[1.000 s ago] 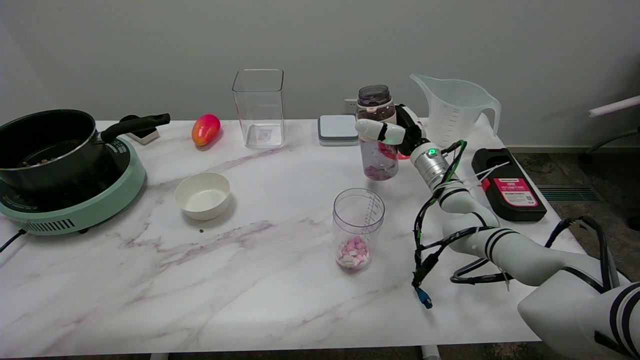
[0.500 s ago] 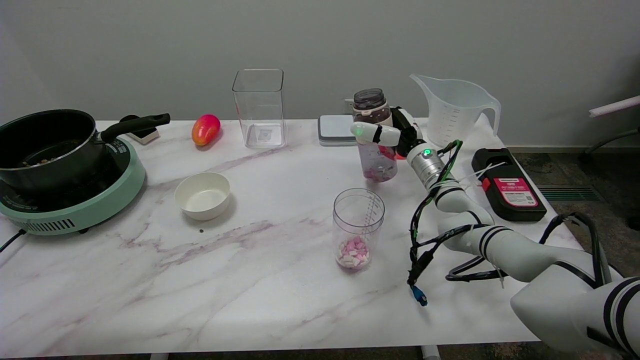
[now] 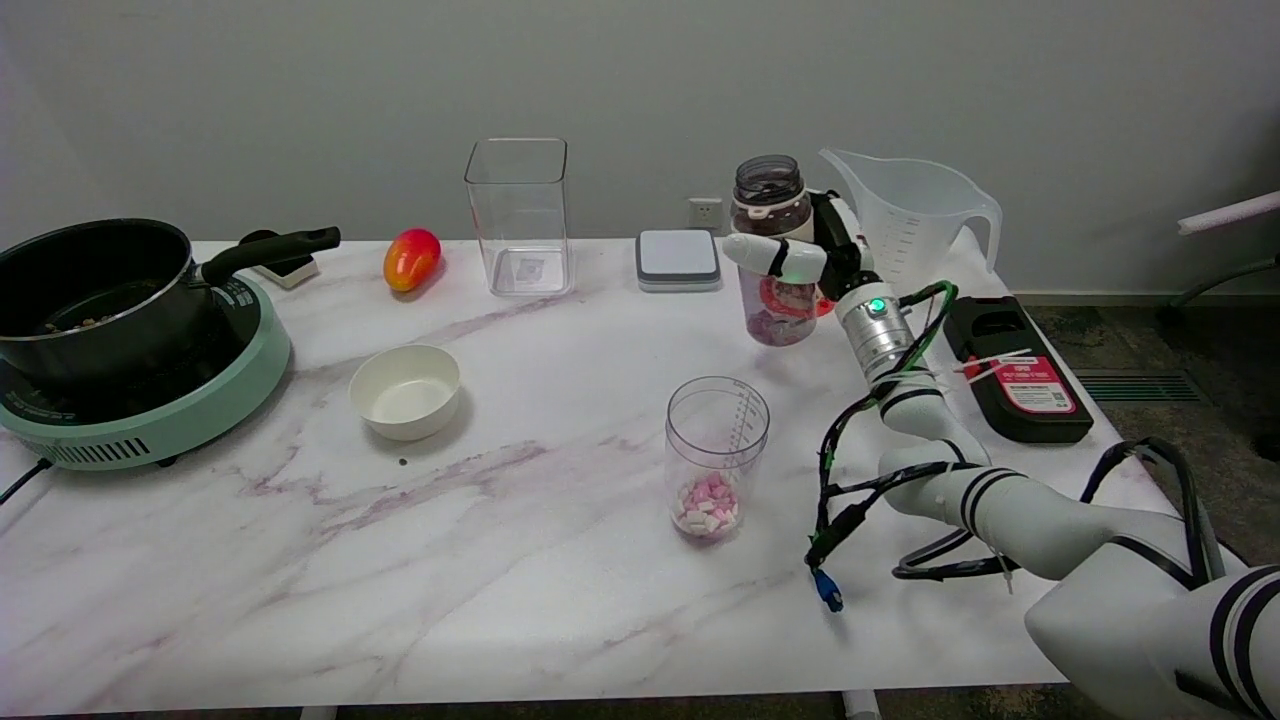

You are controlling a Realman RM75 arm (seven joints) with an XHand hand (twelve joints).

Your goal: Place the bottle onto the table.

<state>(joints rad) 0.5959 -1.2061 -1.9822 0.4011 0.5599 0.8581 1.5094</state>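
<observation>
The bottle (image 3: 773, 300) is clear plastic with a dark screw cap and some pink and dark pieces in its base. My right hand (image 3: 805, 255) grips it around the middle, one white finger wrapped across its front. It stands upright at the far right of the marble table (image 3: 500, 560), just left of the big measuring jug. I cannot tell whether its base touches the tabletop or hangs slightly above it.
A clear cup (image 3: 716, 455) with pink and white candies stands nearer the front. Behind are a large clear measuring jug (image 3: 912, 215), a grey scale (image 3: 678, 258), a tall square container (image 3: 518, 215) and a mango (image 3: 411, 258). A white bowl (image 3: 405, 390), pot on cooker (image 3: 110, 330), black device (image 3: 1015, 370).
The hand and bottle first drifted slightly left, then moved right and toward the back, ending closer to the measuring jug. Nothing else on the table moved.
</observation>
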